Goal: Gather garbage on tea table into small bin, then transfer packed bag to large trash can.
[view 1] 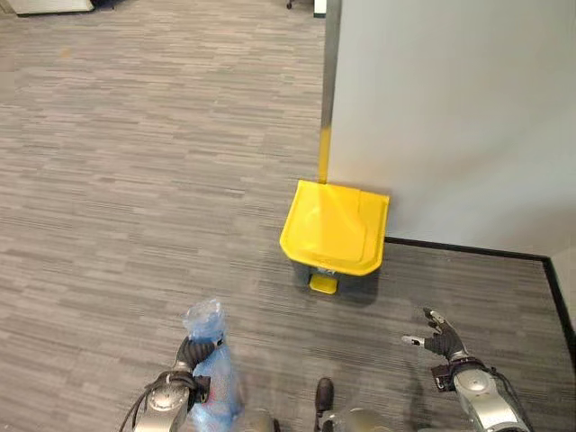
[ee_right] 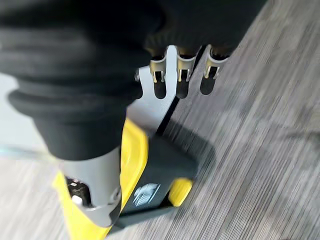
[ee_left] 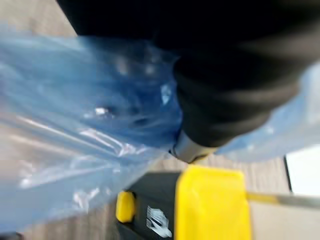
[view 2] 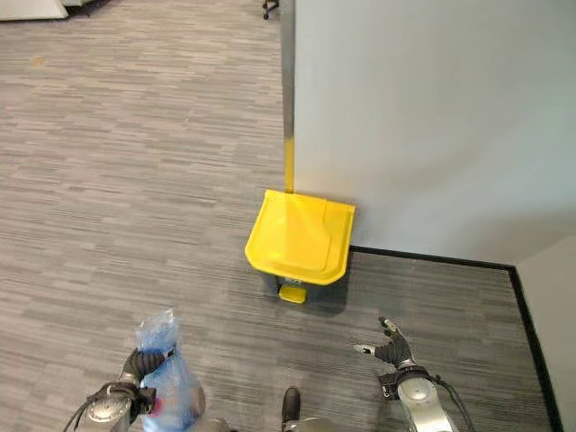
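A trash can with a shut yellow lid [view 1: 335,227] and a yellow pedal [view 1: 324,284] stands on the carpet against a grey wall, a short way ahead of me. My left hand [view 1: 192,353] is low at the left, shut on the neck of a packed blue plastic bag [view 1: 212,378], whose knotted top sticks up above the fingers. In the left wrist view the blue bag [ee_left: 75,125] hangs close by, with the can [ee_left: 212,205] beyond it. My right hand [view 1: 441,340] hovers open at the lower right and holds nothing; its straight fingers [ee_right: 180,75] point past the can [ee_right: 155,170].
The grey wall [view 1: 450,117] rises behind the can, with a metal corner strip [view 1: 329,72] and a black baseboard [view 1: 468,249] running right. Grey striped carpet [view 1: 135,180] stretches wide to the left and ahead.
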### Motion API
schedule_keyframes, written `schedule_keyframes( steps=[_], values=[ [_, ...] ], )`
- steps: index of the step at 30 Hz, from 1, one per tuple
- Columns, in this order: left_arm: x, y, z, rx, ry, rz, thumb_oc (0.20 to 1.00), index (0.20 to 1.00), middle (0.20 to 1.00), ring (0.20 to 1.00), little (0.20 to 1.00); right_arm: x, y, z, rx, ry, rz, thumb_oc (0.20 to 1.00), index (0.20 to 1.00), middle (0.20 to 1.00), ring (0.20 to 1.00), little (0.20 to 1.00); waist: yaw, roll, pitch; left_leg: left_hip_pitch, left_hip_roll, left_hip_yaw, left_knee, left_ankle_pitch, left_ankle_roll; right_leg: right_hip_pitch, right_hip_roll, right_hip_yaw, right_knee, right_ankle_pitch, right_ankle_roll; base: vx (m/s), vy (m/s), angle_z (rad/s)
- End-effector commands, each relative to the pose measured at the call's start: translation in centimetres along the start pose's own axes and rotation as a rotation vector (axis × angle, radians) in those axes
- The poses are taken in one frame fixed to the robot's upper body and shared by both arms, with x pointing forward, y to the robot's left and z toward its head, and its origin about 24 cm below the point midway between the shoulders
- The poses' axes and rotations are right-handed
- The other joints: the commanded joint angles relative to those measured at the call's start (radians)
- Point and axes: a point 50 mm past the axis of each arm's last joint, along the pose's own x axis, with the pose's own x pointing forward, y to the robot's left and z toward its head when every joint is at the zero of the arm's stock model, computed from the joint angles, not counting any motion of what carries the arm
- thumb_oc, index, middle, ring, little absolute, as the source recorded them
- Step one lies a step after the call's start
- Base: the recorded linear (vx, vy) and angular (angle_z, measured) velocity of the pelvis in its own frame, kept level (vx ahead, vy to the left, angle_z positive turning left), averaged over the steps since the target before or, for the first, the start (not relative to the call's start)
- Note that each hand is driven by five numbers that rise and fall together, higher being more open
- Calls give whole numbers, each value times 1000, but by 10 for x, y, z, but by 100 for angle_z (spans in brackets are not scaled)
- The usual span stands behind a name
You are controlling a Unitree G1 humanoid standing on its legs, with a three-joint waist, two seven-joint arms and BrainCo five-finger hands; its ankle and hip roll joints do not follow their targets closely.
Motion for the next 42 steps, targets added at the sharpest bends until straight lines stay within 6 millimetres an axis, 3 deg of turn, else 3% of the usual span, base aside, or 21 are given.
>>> schedule_keyframes(
  steps=[1,5,11,14,16,20,21,23,26,30,33,36,38,41,42],
  values=[
    [4,13,22,34,-104,32,200,200,200,200,200,-7,-11,-10,-18,6,-45,1000,1000,1000,1000,1000,-12,42,4,46,83,1,-152,184,-40,8,-88,-12,30,-108,172,269,181,-72],
    [3,11,21,31,-106,27,200,200,200,200,200,-8,-10,-15,-12,32,-41,1000,1000,1000,1000,1000,-14,51,-12,70,80,-7,-172,167,-38,42,-107,16,45,-126,189,249,243,-95],
    [3,18,24,25,-116,49,200,200,200,200,200,-2,1,-6,-7,19,-7,1000,1000,1000,1000,1000,5,37,-31,114,30,13,-142,99,17,17,-160,79,107,-99,227,150,250,-55],
    [4,23,27,23,-126,68,200,200,200,200,200,2,5,0,-8,2,2,1000,1000,1000,1000,1000,15,37,-30,131,21,32,-146,86,34,-15,-167,84,159,-93,235,44,189,6],
    [5,29,30,19,-137,95,200,200,200,200,200,4,9,7,-12,-21,13,1000,1000,1000,1000,1000,28,39,-31,159,14,60,-166,78,47,-37,-180,37,210,-80,247,29,157,9],
    [4,29,28,10,-130,99,200,200,200,200,200,4,9,6,-24,-16,19,1000,1000,1000,1000,1000,23,43,-41,197,-1,60,-215,97,54,-51,-138,25,233,-86,243,36,55,-14],
    [4,28,25,5,-121,96,200,200,200,200,200,4,8,5,-29,-14,18,1000,1000,1000,1000,1000,18,45,-41,213,-10,55,-236,106,56,-68,-93,37,231,-98,228,13,37,13],
    [2,29,22,4,-108,100,200,200,200,200,200,3,9,4,-33,-14,17,1000,1000,1000,1000,1000,26,45,-39,225,-16,61,-248,109,53,-57,-82,-4,197,-111,209,-4,-11,11],
    [0,24,18,4,-96,78,200,200,200,200,200,1,6,0,-39,-6,10,1000,1000,1000,1000,1000,17,33,-37,214,-24,52,-233,121,36,-13,-54,25,105,-113,192,-41,-89,16],
    [-1,20,18,14,-96,43,200,200,200,200,200,-2,-3,-7,-27,16,-18,1000,1000,1000,1000,1000,15,26,-24,147,-24,48,-141,118,8,14,-68,14,39,-89,179,-97,-15,41],
    [0,15,19,15,-101,24,200,200,200,200,200,-1,-6,-7,-29,18,-26,1000,1000,1000,1000,1000,8,21,-21,141,-9,36,-101,82,3,6,-99,-9,33,-69,185,-128,109,25],
    [2,12,21,17,-101,11,200,200,200,200,200,0,-7,-7,-35,21,-26,1000,1000,1000,1000,1000,-2,16,-26,164,37,20,-76,57,-2,-14,-138,-26,36,-57,194,-77,143,24],
    [4,9,21,18,-96,5,200,200,200,200,200,-1,-6,-10,-36,33,-23,1000,1000,1000,1000,1000,-12,34,-33,202,63,-13,-127,64,-13,-26,-146,-40,38,-61,201,-3,218,49],
    [6,6,25,24,-111,-2,200,200,200,200,200,-1,-8,-10,-32,36,-31,1000,1000,1000,1000,1000,-23,47,-34,215,56,-27,-182,72,-21,-30,-163,-56,44,-55,211,-19,242,31],
    [5,11,29,30,-129,15,200,200,200,200,200,1,-6,-3,-43,16,-23,1000,1000,1000,1000,1000,-14,52,-20,214,15,-50,-206,60,0,-68,-189,-37,71,-35,227,-110,454,0]
  ],
)
